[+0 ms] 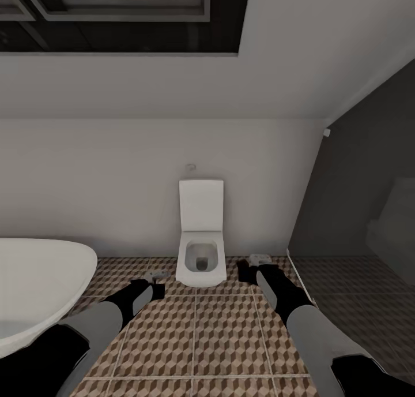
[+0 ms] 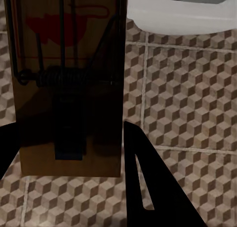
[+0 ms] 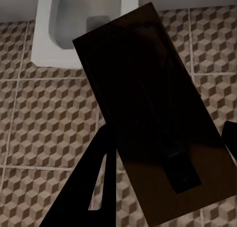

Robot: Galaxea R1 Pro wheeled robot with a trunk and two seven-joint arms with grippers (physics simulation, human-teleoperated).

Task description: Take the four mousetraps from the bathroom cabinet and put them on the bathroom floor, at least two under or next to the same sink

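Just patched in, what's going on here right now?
The robot is in the bathroom, facing the white toilet, with the bathtub at its left. Each gripper carries a mousetrap: the left gripper holds one between its fingers, and the right gripper holds another. Both traps hang above the patterned bathroom floor, not yet set down. From here I cannot make out a sink or cabinet.

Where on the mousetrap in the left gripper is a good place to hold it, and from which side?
The mousetrap is best held by its two long edges at the bare wooden end, coming in from that end as the left gripper does now. The board is flat and narrow, and this probably keeps the fingers clear of the wire spring.
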